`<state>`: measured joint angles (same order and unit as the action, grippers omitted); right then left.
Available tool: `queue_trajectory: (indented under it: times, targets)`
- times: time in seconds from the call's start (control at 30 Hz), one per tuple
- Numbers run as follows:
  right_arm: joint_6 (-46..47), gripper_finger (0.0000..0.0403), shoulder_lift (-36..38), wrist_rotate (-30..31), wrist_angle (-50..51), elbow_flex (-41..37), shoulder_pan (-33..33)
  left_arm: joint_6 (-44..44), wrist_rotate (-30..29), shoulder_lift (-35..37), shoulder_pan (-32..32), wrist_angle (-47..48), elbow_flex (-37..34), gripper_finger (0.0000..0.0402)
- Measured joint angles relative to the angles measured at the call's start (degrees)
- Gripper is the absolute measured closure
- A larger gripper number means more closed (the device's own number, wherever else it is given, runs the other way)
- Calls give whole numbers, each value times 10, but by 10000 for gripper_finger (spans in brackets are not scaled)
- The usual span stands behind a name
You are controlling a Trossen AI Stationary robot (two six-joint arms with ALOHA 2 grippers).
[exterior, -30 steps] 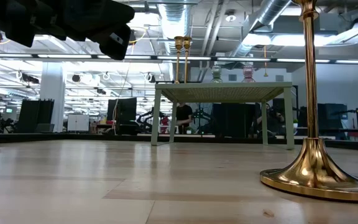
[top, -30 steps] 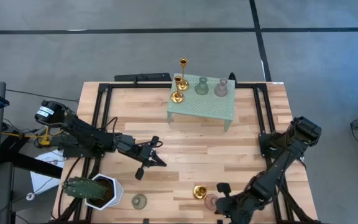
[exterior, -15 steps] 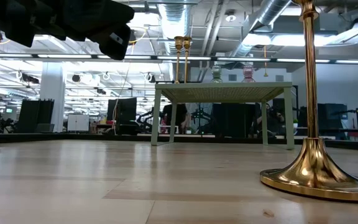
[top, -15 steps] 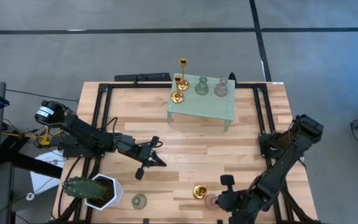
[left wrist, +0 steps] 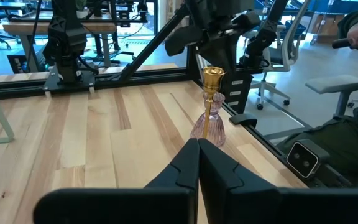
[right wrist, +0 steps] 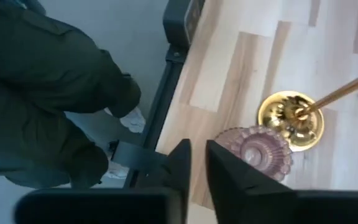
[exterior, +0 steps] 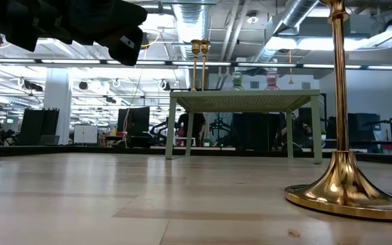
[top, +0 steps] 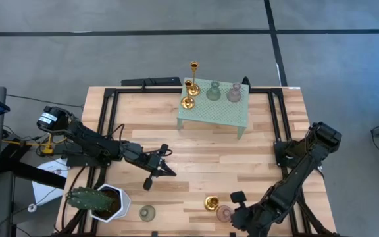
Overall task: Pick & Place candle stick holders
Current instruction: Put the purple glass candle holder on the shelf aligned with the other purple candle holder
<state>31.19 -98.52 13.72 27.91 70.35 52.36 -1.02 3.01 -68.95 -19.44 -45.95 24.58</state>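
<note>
A gold thin-stemmed holder (top: 210, 203) and a pinkish bell-shaped holder (top: 224, 212) stand on their bases near the table's near edge. A pale green holder (top: 147, 212) stands left of them. My right gripper (top: 237, 197) hovers just right of the pink holder (right wrist: 253, 151) and the gold one (right wrist: 291, 117), its fingers a narrow gap apart and touching nothing. My left gripper (top: 162, 168) is shut and empty above the table's middle left, pointing at the pink holder (left wrist: 207, 127) and the gold one (left wrist: 212, 79). Two gold, one green and one pinkish holder stand on the mint-green stand (top: 214, 112).
A white pot with a cactus (top: 101, 201) stands at the near left corner. The mint-green stand takes up the far middle. A person in dark clothes (right wrist: 48, 93) is just beyond the table's near edge. Bare wood (top: 242, 158) lies between the stand and the near holders.
My right gripper has shifted a little toward the far edge and then come back, staying beside the pink holder. The holders have not moved.
</note>
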Motion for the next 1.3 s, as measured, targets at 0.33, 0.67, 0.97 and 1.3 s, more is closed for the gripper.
queue_trajectory:
  times: [0.33, 0.67, 0.97, 1.3]
  targets:
    - [-3, 257, -3, 3, -10, -21, -19, 0, 0, 0, 0, 0, 0, 397]
    - [-3, 264, -4, -14, -15, -33, -35, 0, 0, 0, 0, 0, 0, 397]
    - [12, 294, -2, -33, -58, -68, -46, 0, 0, 0, 0, 0, 0, 397]
    - [19, 390, 0, -32, -40, -68, -45, 0, 0, 0, 0, 0, 0, 397]
